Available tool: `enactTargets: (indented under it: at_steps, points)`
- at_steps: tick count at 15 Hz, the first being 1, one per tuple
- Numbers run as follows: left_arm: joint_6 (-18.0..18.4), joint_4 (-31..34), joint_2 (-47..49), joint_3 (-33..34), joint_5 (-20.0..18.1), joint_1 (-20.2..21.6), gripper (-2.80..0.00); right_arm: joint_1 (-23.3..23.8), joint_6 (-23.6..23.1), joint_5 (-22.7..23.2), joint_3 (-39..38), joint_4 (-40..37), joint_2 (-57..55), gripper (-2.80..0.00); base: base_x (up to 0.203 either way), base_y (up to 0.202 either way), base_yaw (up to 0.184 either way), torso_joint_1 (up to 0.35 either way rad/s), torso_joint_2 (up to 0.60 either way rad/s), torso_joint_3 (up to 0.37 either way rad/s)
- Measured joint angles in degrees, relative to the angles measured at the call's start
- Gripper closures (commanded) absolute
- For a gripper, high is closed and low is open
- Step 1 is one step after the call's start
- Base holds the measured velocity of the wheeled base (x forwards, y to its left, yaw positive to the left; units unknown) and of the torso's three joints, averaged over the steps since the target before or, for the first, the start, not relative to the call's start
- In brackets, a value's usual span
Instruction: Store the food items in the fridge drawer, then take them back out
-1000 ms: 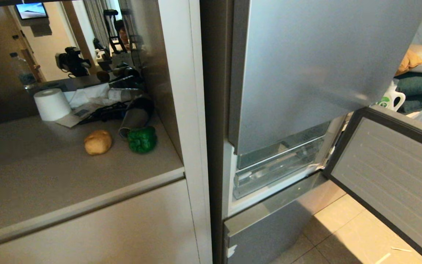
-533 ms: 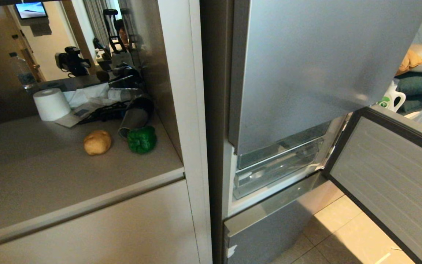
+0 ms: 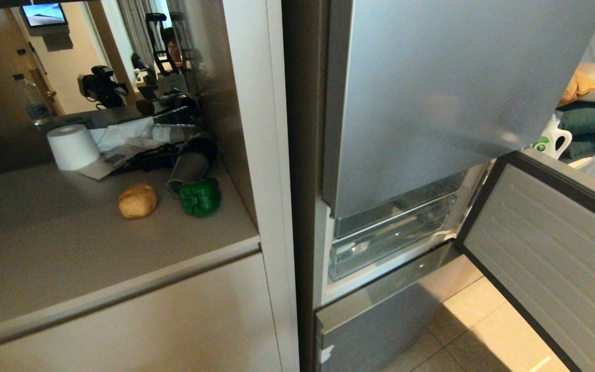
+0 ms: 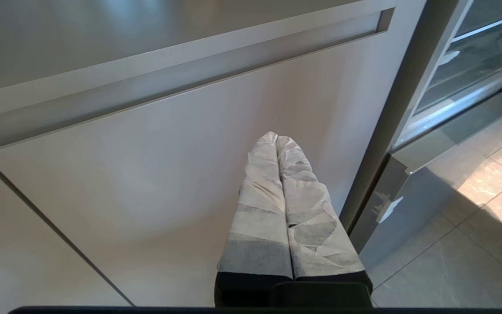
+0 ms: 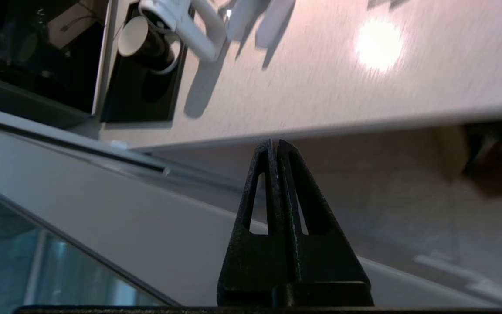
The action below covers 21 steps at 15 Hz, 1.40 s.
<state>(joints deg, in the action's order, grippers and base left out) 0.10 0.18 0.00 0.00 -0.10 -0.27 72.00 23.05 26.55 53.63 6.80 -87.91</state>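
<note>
Our right claw (image 5: 276, 146) is pressed together, holding nothing; so is our left claw (image 4: 276, 138). The potato (image 3: 138, 200) and green pepper (image 3: 200, 196) sit on the table (image 3: 70, 248), pepper at 3 o'clock from potato. The fridge drawer (image 3: 390, 237) looks pushed in. We should pull it out slowly first.

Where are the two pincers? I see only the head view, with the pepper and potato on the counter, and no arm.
Observer: The left pincer is shut, holding nothing, low before the beige cabinet door.
Operator: And the right one?
Observer: The right pincer is also shut and empty. Its camera shows a pale counter with a white faucet, not the food.
Operator: Is the drawer pulled out already?
Observer: In your view the drawer sits pushed in behind the open fridge door. The left wrist view shows the drawer fronts too, flush, with no pincer at them.
</note>
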Motion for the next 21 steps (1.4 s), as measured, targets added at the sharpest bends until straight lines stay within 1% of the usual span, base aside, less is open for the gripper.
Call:
enactTargets:
  at_steps: [3, 6, 9, 11, 13, 14, 17, 20, 21]
  points:
    - [0.00, 0.00, 0.00, 0.00, 0.00, 0.00, 0.00, 1.82, 4.28, 1.70, -4.08, -0.14, 2.45, 0.00, 0.000, 0.000, 0.000, 0.000, 0.00, 0.000]
    - [0.00, 0.00, 0.00, 0.00, 0.00, 0.00, 0.00, 2.58, 5.63, 4.12, -8.95, -0.36, 5.97, 0.00, 0.000, 0.000, 0.000, 0.000, 0.00, 0.000]
    - [0.00, -0.02, 0.00, 0.00, 0.02, 0.00, 0.00, 2.58, 5.70, 8.75, -12.55, -1.55, 9.55, 0.00, 0.000, 0.000, 0.000, 0.000, 0.00, 0.000]
    - [0.00, 0.00, 0.00, 0.00, 0.00, 0.00, 0.00, 2.34, 5.65, 12.51, -13.38, -4.34, 11.93, 0.00, 0.000, 0.000, 0.000, 0.000, 0.00, 0.000]
    - [0.00, 0.00, 0.00, 0.00, 0.01, 0.00, 0.00, 2.19, 5.70, 16.60, -13.50, -4.72, 13.87, 0.00, 0.000, 0.000, 0.000, 0.000, 0.00, 0.000]
    - [0.00, 0.00, 0.00, 0.00, 0.01, 0.01, 0.00, 2.20, 5.75, 17.58, -13.50, -4.69, 14.90, 0.00, 0.000, 0.000, 0.000, 0.000, 0.00, 0.000]
    - [0.00, -0.02, 0.00, 0.00, 0.00, 0.02, 0.00, 2.44, 5.64, 15.96, -14.27, -4.30, 17.21, 0.00, 0.000, 0.000, 0.000, 0.000, 0.00, 0.000]
    - [0.00, 0.00, 0.00, 0.00, 0.00, 0.00, 0.00, 2.66, 5.61, 10.77, -17.35, -4.02, 18.66, 0.00, 0.000, 0.000, 0.000, 0.000, 0.00, 0.000]
    - [0.00, -0.01, 0.00, 0.00, 0.00, 0.00, 0.00, 2.69, 5.56, 10.38, -18.97, -3.77, 18.88, 0.00, 0.000, 0.000, 0.000, 0.000, 0.00, 0.000]
